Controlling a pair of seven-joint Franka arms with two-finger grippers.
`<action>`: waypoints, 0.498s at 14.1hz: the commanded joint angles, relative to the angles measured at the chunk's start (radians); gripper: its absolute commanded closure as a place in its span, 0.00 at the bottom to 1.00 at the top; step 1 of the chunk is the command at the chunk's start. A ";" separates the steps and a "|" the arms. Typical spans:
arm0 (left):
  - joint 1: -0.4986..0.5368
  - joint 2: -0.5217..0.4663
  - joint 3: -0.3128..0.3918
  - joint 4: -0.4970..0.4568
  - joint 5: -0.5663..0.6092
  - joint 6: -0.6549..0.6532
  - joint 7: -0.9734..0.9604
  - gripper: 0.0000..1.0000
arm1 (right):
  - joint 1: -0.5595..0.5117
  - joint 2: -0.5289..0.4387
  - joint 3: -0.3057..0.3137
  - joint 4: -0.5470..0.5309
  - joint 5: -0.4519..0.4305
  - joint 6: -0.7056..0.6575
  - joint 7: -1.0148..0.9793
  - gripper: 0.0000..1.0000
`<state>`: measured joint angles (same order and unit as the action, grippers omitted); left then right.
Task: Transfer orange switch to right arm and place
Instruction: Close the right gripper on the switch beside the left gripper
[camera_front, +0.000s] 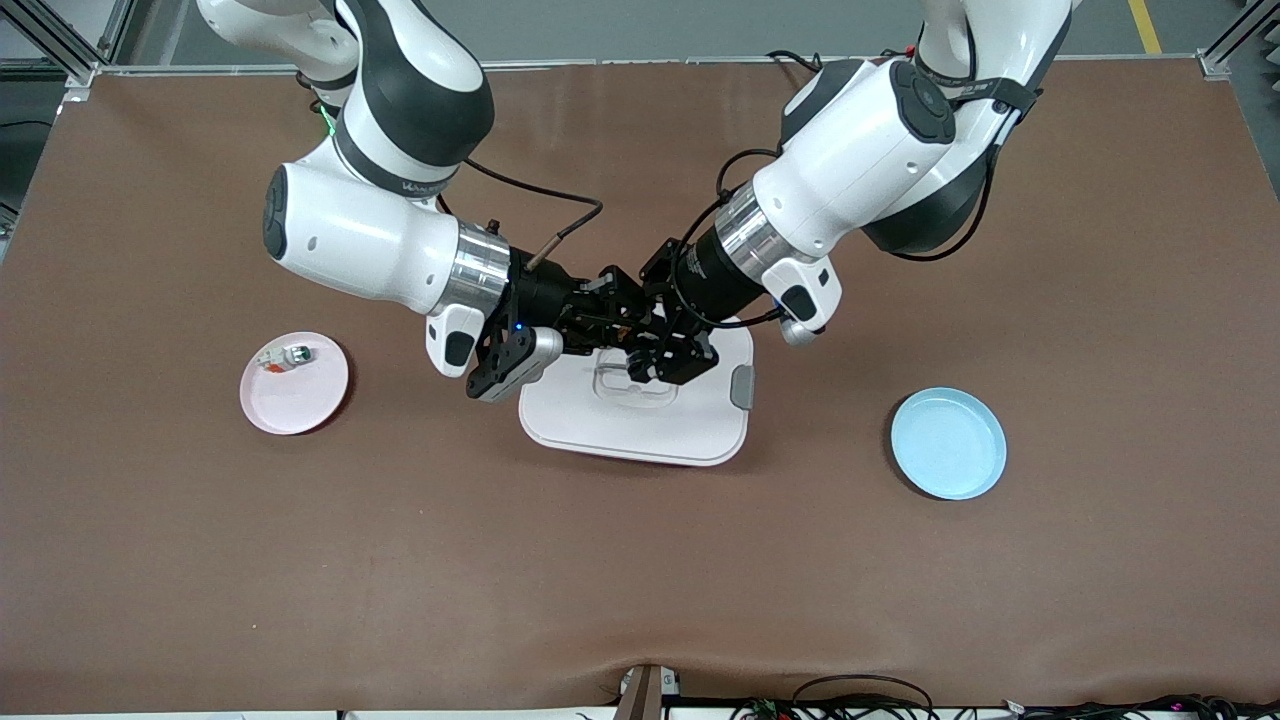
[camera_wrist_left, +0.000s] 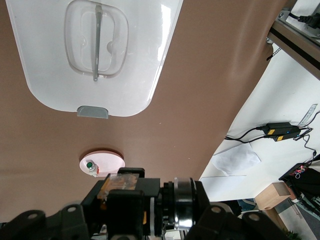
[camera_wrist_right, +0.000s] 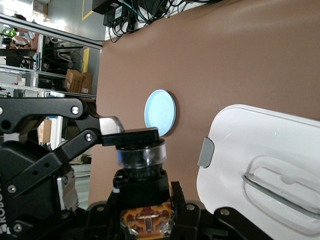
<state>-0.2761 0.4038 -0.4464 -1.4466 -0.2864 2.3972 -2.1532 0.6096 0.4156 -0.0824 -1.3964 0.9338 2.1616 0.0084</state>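
Observation:
The orange switch (camera_front: 624, 331) hangs in the air over the white lidded box (camera_front: 700, 420) at mid-table, held by both grippers. In the right wrist view its black body (camera_wrist_right: 142, 187) with orange contacts sits between my right gripper's fingers, and its round collar end points away. My right gripper (camera_front: 603, 318) is shut on the blocky end. My left gripper (camera_front: 652, 348) is shut lengthwise on both ends, and its silver-tipped finger (camera_wrist_right: 111, 125) shows over the collar. In the left wrist view the switch (camera_wrist_left: 119, 184) shows as an orange and clear block.
A pink plate (camera_front: 300, 400) toward the right arm's end carries a small whitish-green piece (camera_front: 285, 356). An empty blue plate (camera_front: 948, 443) lies toward the left arm's end. The white box has a grey latch (camera_front: 742, 387) and a clear handle (camera_wrist_left: 96, 42).

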 joint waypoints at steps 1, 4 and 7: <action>-0.011 0.006 0.006 0.008 0.021 0.013 0.003 0.60 | 0.007 0.011 -0.008 0.020 -0.029 -0.003 0.001 1.00; -0.011 0.007 0.003 0.009 0.059 0.013 -0.008 0.57 | 0.004 0.011 -0.008 0.019 -0.032 -0.002 -0.091 1.00; -0.011 0.007 0.003 0.009 0.059 0.013 0.004 0.13 | -0.007 0.011 -0.010 0.019 -0.032 -0.002 -0.146 1.00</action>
<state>-0.2820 0.4079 -0.4465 -1.4465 -0.2593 2.4257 -2.1544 0.6092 0.4158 -0.0849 -1.3962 0.9340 2.1739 -0.0714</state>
